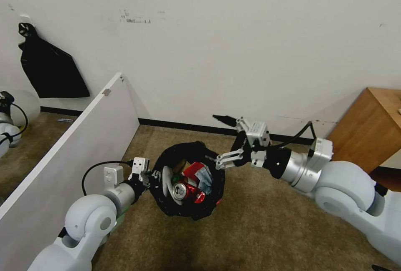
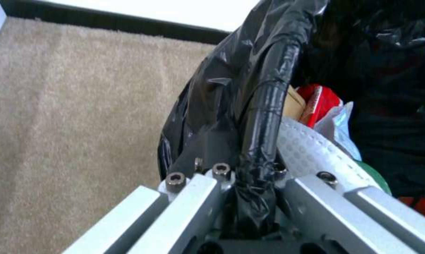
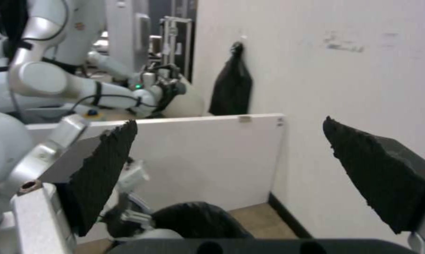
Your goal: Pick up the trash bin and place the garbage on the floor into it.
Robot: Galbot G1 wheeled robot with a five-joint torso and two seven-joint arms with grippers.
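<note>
The left claw (image 1: 151, 175) is clamping the near rim of the bin (image 1: 190, 181) — in the left wrist view its fingers (image 2: 207, 197) are pinching the bag-wrapped rim (image 2: 264, 116) from both sides, with the bin apparently still standing on the floor (image 1: 259, 221). The right claw (image 1: 221, 141) is hovering just off the bin's far rim, up and to the side of it, with its jaws spread wide and nothing between the pads (image 3: 104, 169).

The bin is already looking well filled. Lying in it just beyond the left claw: a crushed can (image 1: 182, 190), a red carton (image 1: 193, 170), a bit of brown cardboard (image 1: 180, 165), a pale blue mask (image 1: 204, 179) and something white and perforated (image 2: 311, 155) pressed against the rim right by the fingers, probably a slipper. No loose litter is showing on the carpet around either claw.

My read is that the collecting step is near its end, or done for this patch, with the right claw empty above the opening. What the next move calls for, I'd judge, is finding whatever litter is left beyond this stretch of floor — and the left claw keeping its pinch on that slippery bag, since the bin is held at only one edge and could tip or slide free.
</note>
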